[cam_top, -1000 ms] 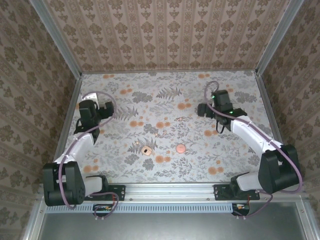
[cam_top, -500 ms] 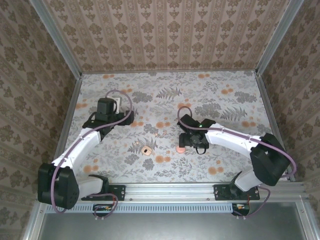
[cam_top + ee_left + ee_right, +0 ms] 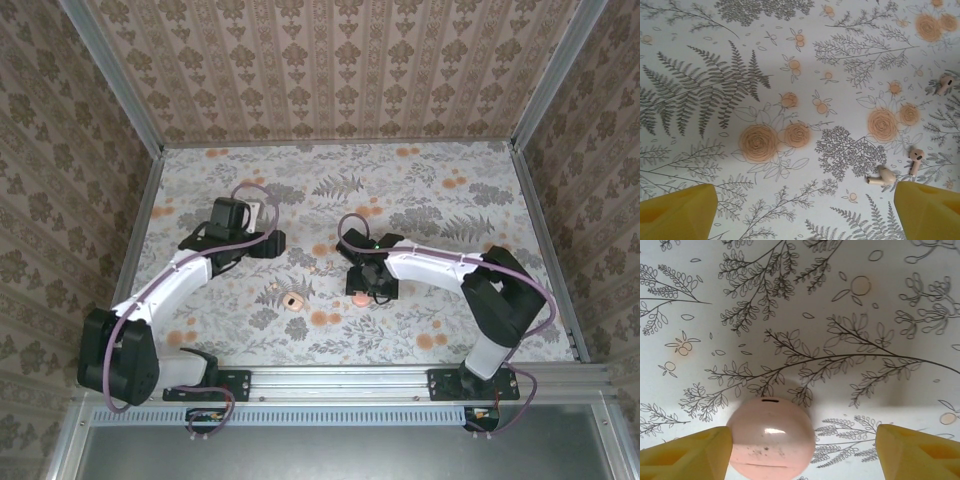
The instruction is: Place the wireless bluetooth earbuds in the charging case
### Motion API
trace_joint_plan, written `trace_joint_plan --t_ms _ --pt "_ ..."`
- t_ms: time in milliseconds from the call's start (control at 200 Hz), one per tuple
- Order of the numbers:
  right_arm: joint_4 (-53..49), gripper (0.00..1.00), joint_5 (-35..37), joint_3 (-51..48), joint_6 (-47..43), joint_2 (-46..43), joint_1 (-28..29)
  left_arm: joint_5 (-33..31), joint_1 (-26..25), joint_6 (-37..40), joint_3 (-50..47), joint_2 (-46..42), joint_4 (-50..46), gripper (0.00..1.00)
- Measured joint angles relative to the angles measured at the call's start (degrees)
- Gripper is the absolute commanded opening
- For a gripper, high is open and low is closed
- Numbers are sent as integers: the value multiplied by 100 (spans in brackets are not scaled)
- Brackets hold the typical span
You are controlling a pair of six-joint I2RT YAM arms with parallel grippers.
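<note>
The charging case (image 3: 771, 437) is a smooth salmon-pink puck lying on the floral table cover, also seen from above (image 3: 357, 298). My right gripper (image 3: 802, 455) is low over it and open. The case sits between the yellow fingers, against the left finger (image 3: 687, 455), with a wide gap to the right one. My left gripper (image 3: 804, 212) is open over bare cover with nothing between its fingers. Three small beige earbuds lie ahead and to its right: one (image 3: 881, 176) just beside the right finger (image 3: 930, 210), one (image 3: 915, 160) behind it, one (image 3: 944, 83) further off.
A small tan round object with a dark centre (image 3: 293, 301) lies left of the case. The left gripper (image 3: 268, 243) and right gripper (image 3: 368, 288) both reach toward the table's middle. Patterned walls and metal rails (image 3: 140, 240) bound the table on three sides.
Both arms have swung from the table's sides in toward the middle. The right gripper has come down around the case and its jaws have narrowed. The left gripper's jaws narrowed slightly.
</note>
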Motion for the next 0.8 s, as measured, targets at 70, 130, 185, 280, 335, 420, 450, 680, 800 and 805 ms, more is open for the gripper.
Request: trace_joint_plan --t_ms 70,130,185,280,335,420,450,680,800,805 --pt "50 73 -44 57 2 107 2 26 -7 -2 0 11 0 92" --pt "87 73 -85 92 0 168 22 48 -11 0 0 11 2 92" --pt "90 72 -127 103 2 221 39 72 -11 -2 0 13 4 92" --pt "87 72 -188 105 2 326 101 114 -17 -2 0 22 28 92" --pt "87 71 -236 105 2 391 149 131 -17 -2 0 22 39 92" --pt "83 68 -271 107 -2 442 205 146 -17 -2 0 22 39 92" --pt "83 66 -278 109 -2 442 219 146 -17 -2 0 22 39 92" --pt "59 56 -278 111 -28 442 236 149 -50 -2 0 20 39 91" --pt "63 53 -280 111 -96 442 258 153 -48 -2 0 4 42 91" --pt "63 53 -280 111 -101 442 258 153 -48 -2 0 4 42 91"
